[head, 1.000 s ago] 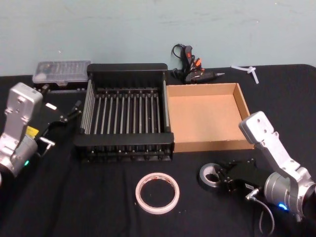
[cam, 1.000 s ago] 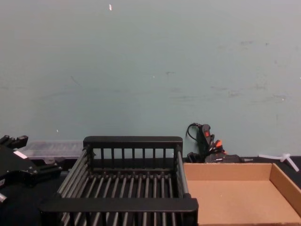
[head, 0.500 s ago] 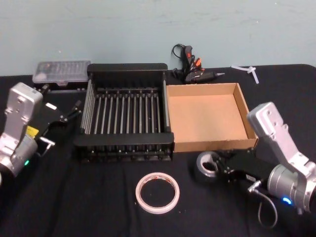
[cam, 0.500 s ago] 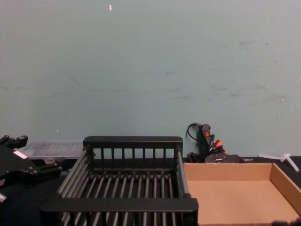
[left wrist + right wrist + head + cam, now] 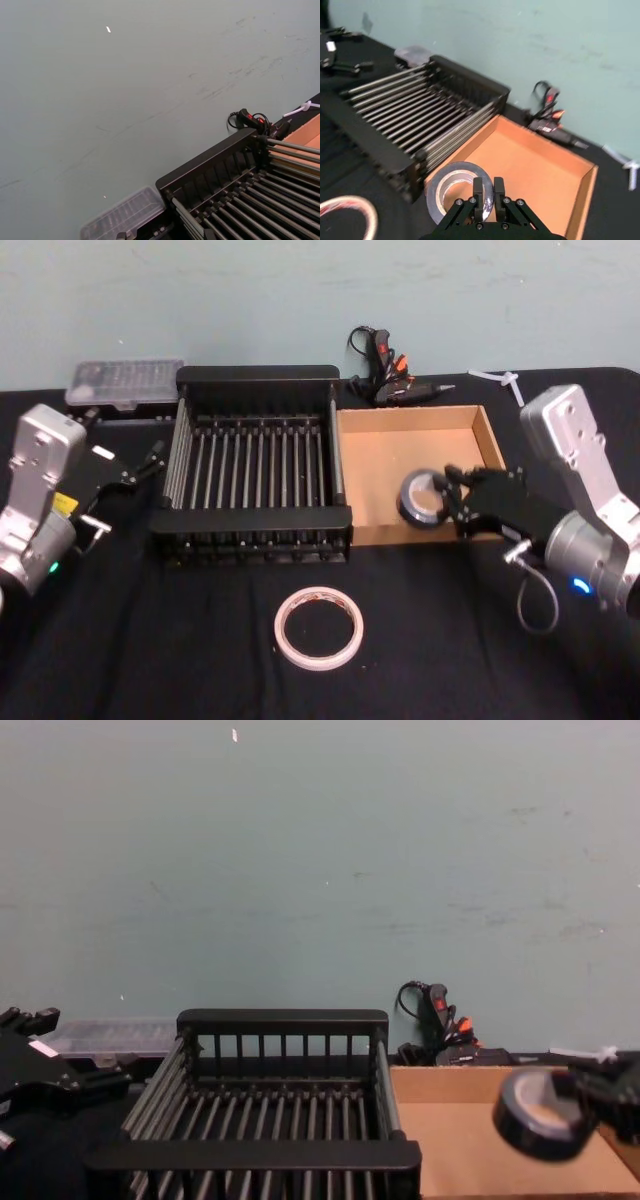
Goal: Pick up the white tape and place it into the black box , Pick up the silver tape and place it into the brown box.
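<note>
My right gripper (image 5: 450,498) is shut on the silver tape (image 5: 421,497), pinching its wall and holding it tilted in the air. The roll hangs over the front left part of the brown box (image 5: 400,445). The right wrist view shows the silver tape (image 5: 451,189) in the right gripper (image 5: 485,194) above the brown box (image 5: 530,165); the chest view shows the silver tape (image 5: 538,1116) over the brown box (image 5: 460,1140). The white tape (image 5: 281,629) lies flat on the black cloth in front of the black box (image 5: 250,523). My left gripper (image 5: 154,460) rests open, left of the crate.
Behind the boxes lie a black and orange glue gun (image 5: 385,380), a clear plastic case (image 5: 125,385) and a white plastic piece (image 5: 500,380). The black box (image 5: 250,1155) holds nothing. Bare black cloth surrounds the white tape (image 5: 355,200).
My right gripper has lifted the silver tape off the cloth and carried it up and back, over the brown box's front wall. The left arm and the white tape have not moved.
</note>
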`<state>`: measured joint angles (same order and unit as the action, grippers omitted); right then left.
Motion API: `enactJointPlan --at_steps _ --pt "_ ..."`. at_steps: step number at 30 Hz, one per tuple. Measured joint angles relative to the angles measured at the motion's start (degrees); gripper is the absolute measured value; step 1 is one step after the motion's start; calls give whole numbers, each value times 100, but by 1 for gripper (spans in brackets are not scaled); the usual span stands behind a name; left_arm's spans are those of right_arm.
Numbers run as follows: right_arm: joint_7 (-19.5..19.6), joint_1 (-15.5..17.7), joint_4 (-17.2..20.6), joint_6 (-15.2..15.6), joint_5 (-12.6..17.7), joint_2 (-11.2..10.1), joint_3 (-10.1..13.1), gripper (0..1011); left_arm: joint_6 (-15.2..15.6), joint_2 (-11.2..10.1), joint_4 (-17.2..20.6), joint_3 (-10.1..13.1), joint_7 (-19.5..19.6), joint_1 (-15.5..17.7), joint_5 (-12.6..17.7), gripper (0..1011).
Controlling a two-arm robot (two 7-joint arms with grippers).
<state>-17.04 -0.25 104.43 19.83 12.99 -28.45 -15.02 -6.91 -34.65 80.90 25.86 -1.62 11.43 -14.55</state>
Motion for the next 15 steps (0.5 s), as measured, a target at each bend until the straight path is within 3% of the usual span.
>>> enactJointPlan --at_steps 5,15 --pt "54 -326 -307 -278 -242 139 -37 130 0 0 0 0 0 0 0 1001" --pt "253 -1168 -1409 -775 -835 582 -215 131 0 0 0 0 0 0 0 1002"
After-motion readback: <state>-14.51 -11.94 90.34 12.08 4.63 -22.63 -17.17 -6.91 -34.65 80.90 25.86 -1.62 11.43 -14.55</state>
